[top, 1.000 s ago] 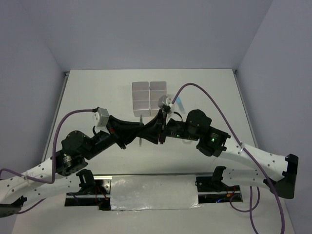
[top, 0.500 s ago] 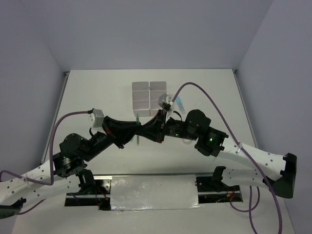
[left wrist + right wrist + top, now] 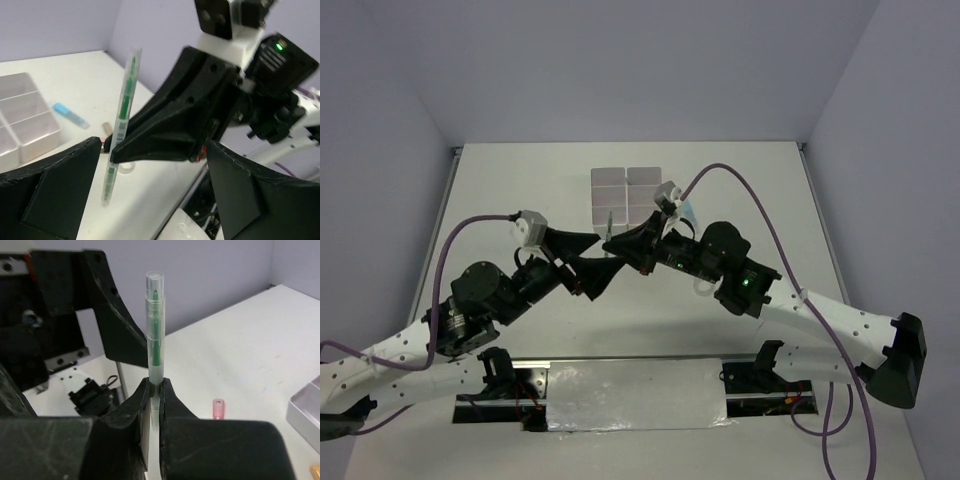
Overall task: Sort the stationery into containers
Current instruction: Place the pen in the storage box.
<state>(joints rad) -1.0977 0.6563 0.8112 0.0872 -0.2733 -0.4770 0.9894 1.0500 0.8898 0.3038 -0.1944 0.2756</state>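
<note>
- One handover looks complete: the left fingers (image 3: 55, 185) have just sprung wide apart, releasing the thin clear-barrelled green pen (image 3: 154, 340).
- Now the right fingers (image 3: 175, 407) alone clamp that pen, held above the table (image 3: 520, 190).
- Beyond, the white six-compartment plastic containers block (image 3: 625, 195) sits close, with bare room left and behind.

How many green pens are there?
1. The green pen stands nearly upright, pinched in the shut right gripper, in front of the open left gripper. More could be hidden under the arms.
</note>
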